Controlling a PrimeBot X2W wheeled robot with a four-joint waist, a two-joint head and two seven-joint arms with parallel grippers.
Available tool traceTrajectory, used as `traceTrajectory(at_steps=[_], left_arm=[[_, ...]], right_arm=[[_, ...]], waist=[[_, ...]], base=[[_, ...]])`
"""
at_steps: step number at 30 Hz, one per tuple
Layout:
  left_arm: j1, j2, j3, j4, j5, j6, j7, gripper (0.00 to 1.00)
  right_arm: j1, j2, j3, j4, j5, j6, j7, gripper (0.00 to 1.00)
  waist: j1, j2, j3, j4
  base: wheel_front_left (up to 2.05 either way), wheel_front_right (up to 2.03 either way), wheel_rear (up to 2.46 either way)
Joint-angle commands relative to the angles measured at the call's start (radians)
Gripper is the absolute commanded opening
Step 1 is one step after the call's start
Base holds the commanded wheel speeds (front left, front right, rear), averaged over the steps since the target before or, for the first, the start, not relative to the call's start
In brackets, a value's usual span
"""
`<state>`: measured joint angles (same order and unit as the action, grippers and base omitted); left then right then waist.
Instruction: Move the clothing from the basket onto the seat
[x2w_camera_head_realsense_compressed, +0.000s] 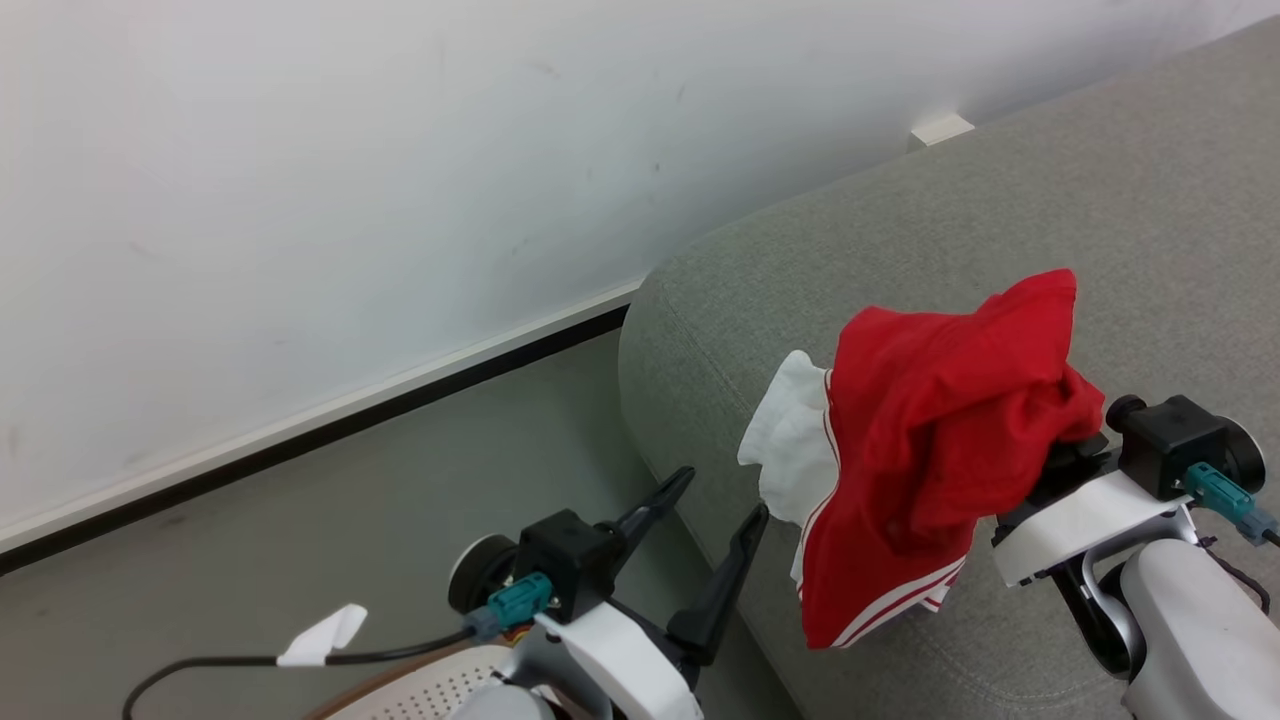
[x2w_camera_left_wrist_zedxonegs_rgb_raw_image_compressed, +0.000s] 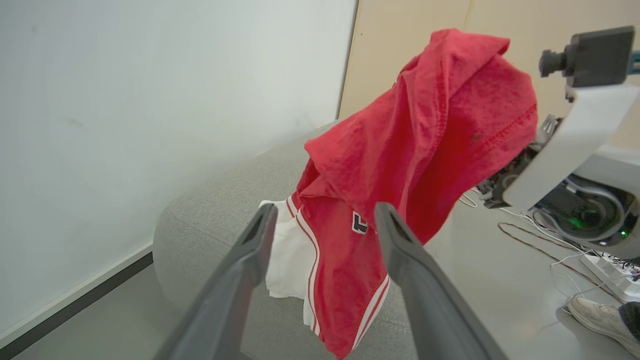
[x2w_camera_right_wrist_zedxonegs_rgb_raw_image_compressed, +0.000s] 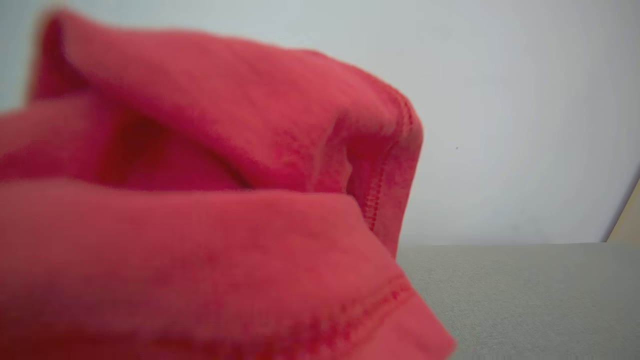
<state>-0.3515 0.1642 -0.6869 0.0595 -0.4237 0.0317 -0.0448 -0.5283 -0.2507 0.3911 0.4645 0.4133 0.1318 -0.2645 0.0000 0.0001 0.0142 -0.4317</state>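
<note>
The clothing (x2w_camera_head_realsense_compressed: 930, 450) is a red jersey with a white panel and striped trim. It hangs bunched from my right gripper (x2w_camera_head_realsense_compressed: 1075, 455), which is shut on it, its fingers hidden under the cloth. It dangles over the near corner of the grey seat (x2w_camera_head_realsense_compressed: 950, 220); I cannot tell whether the hem touches. My left gripper (x2w_camera_head_realsense_compressed: 722, 494) stands open and empty just left of the jersey, beside the seat's corner. In the left wrist view the clothing (x2w_camera_left_wrist_zedxonegs_rgb_raw_image_compressed: 425, 150) hangs beyond the spread fingers (x2w_camera_left_wrist_zedxonegs_rgb_raw_image_compressed: 260, 240). Red clothing (x2w_camera_right_wrist_zedxonegs_rgb_raw_image_compressed: 200, 225) covers most of the right wrist view above the seat (x2w_camera_right_wrist_zedxonegs_rgb_raw_image_compressed: 525, 300). A piece of the basket (x2w_camera_head_realsense_compressed: 420, 690) shows under my left arm.
A white wall with a dark baseboard (x2w_camera_head_realsense_compressed: 300, 440) runs behind the seat, with grey floor between. A black cable with a white tag (x2w_camera_head_realsense_compressed: 325, 635) trails from my left wrist. On the floor to the right lie cables, a power strip (x2w_camera_left_wrist_zedxonegs_rgb_raw_image_compressed: 607, 272) and a person's shoe (x2w_camera_left_wrist_zedxonegs_rgb_raw_image_compressed: 600, 317).
</note>
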Motion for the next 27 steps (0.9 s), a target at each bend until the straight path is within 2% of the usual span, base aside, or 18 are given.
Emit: traceTrajectory(at_steps=[1, 8, 9, 11, 21, 27], left_arm=[[-0.008, 0.001, 0.0, 0.001, -0.002, 0.0, -0.005, 1.0], [-0.022, 0.0, -0.017, 0.0, -0.002, -0.011, 0.004, 1.0], [-0.051, 0.007, -0.026, -0.009, 0.014, -0.021, 0.015, 1.0], [-0.075, 0.008, -0.026, -0.017, 0.02, -0.028, 0.017, 1.0], [-0.256, 0.027, -0.025, -0.052, 0.068, -0.079, 0.041, 1.0], [-0.372, 0.022, -0.021, -0.065, 0.091, -0.102, 0.036, 1.0]], right_arm=[[0.008, -0.002, -0.003, -0.008, -0.007, -0.002, 0.0, 0.0], [-0.011, -0.008, -0.044, -0.011, -0.001, -0.002, 0.0, 0.0], [-0.07, -0.032, -0.079, 0.012, 0.004, -0.002, 0.0, 0.0], [-0.109, -0.041, -0.106, 0.027, 0.003, -0.002, 0.0, 0.0], [-0.436, -0.115, -0.254, 0.129, -0.057, -0.002, 0.01, 0.0], [-0.659, -0.196, -0.385, 0.202, -0.122, -0.002, 0.037, 0.0]], waist=[[0.0, -0.0001, 0.004, -0.001], [0.0, -0.0001, 0.035, 0.032], [0.0, -0.0001, 0.089, 0.076], [0.0, -0.0001, 0.128, 0.104], [0.0, -0.0001, 0.408, 0.235], [0.0, -0.0001, 0.58, 0.299]], base=[[0.0, 0.0, 0.0], [0.0, 0.0, 0.0], [0.0, 0.0, 0.0], [0.0, 0.0, 0.0], [0.0, 0.0, 0.0], [0.0, 0.0, 0.0]])
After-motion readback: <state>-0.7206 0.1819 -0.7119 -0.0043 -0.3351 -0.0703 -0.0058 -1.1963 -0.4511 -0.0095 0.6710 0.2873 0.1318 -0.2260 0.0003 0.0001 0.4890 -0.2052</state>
